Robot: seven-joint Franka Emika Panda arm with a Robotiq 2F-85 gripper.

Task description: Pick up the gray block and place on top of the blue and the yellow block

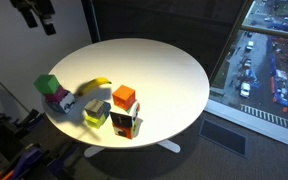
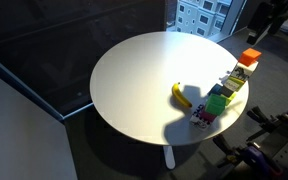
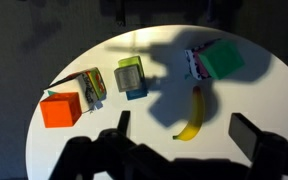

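A gray block on top of a yellow and a blue block (image 3: 130,76) stands on the round white table (image 3: 134,140), also seen in an exterior view (image 1: 96,112). A patterned dark block (image 3: 91,87) and an orange block (image 3: 61,108) stand beside it. My gripper (image 3: 184,135) is open and empty, high above the table with a banana (image 3: 192,115) on it. In both exterior views the gripper (image 1: 34,12) (image 2: 269,15) hangs well above the table's edge.
A green block on top of a purple and a white patterned block stands beyond the banana (image 1: 92,86) (image 2: 181,95). The orange block (image 2: 249,58) (image 1: 124,96) is near the table's rim. All objects sit along one side of the table (image 1: 154,65).
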